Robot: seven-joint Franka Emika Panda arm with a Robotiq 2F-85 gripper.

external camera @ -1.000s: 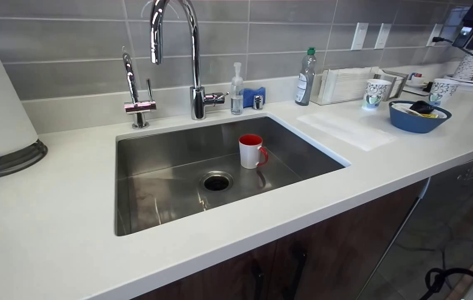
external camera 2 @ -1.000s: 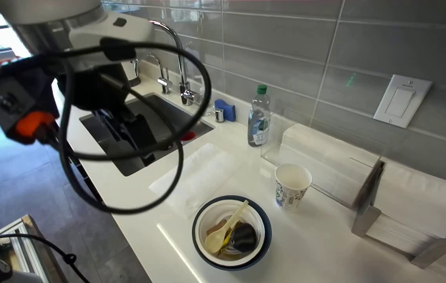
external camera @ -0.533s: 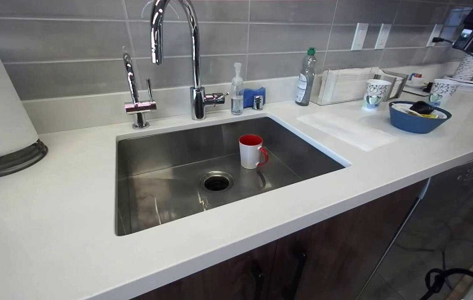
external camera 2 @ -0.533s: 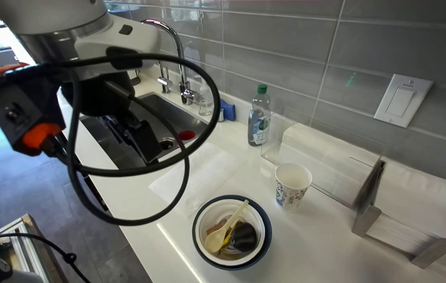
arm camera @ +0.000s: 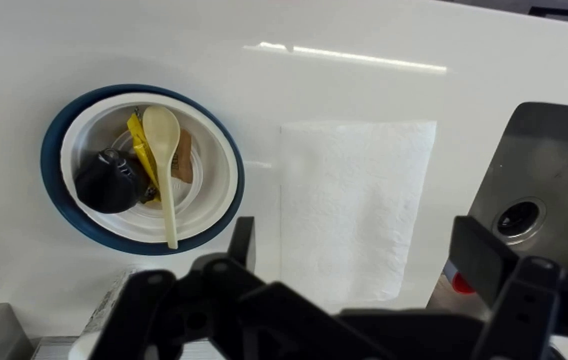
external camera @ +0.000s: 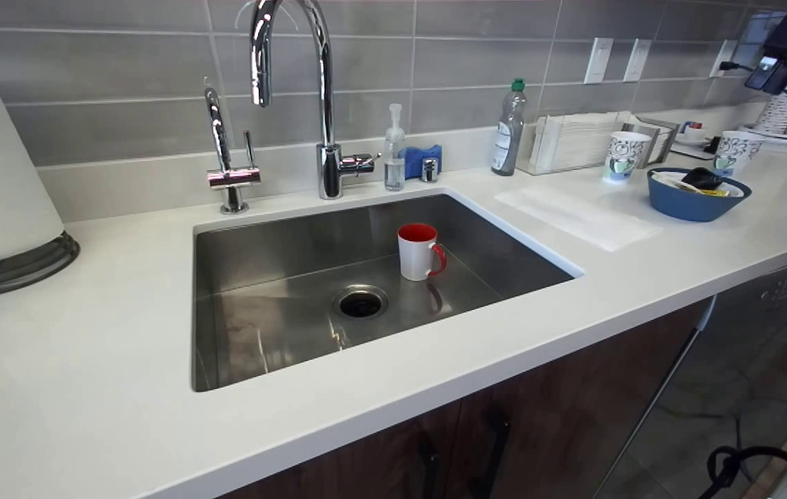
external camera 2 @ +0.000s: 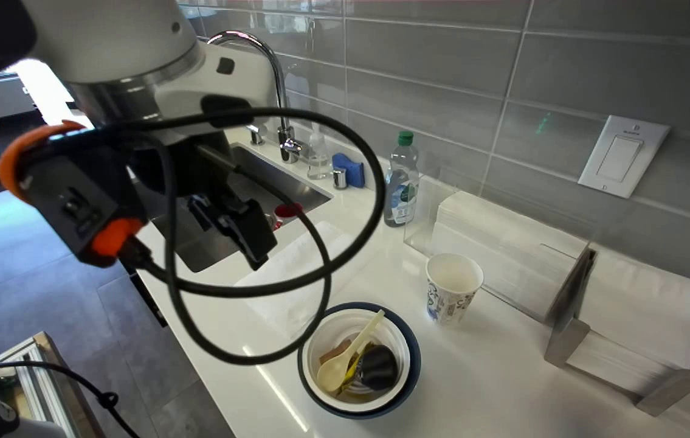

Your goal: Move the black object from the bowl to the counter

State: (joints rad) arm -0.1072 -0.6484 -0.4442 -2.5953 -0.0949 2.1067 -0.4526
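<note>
The black object [external camera: 703, 179] is small and rounded and lies in the bowl. It also shows in an exterior view [external camera 2: 379, 368] and in the wrist view [arm camera: 108, 185]. The blue bowl [external camera: 688, 206] stands on the white counter [external camera: 88, 346]; its rim shows in the wrist view [arm camera: 52, 160]. A white inner bowl [arm camera: 218, 155] sits in it, with a pale spoon [arm camera: 162, 145] and yellow and brown packets beside the black object. My gripper [arm camera: 354, 225] is open and empty, above the paper towel, to the bowl's sink side. In an exterior view the gripper [external camera 2: 232, 234] hangs above counter height.
A white paper towel [external camera 2: 302, 274] lies between bowl and sink [external camera: 282, 333]. A paper cup [external camera 2: 453, 286], napkin holders [external camera 2: 503, 255] and a soap bottle [external camera 2: 402, 182] stand near the wall. A red-and-white mug [external camera: 415, 256] is in the sink. A cable loops from my arm.
My arm and gripper have moved toward the bowl and a little lower, to the right in an exterior view. The bowl, its contents and the other objects have not moved.
</note>
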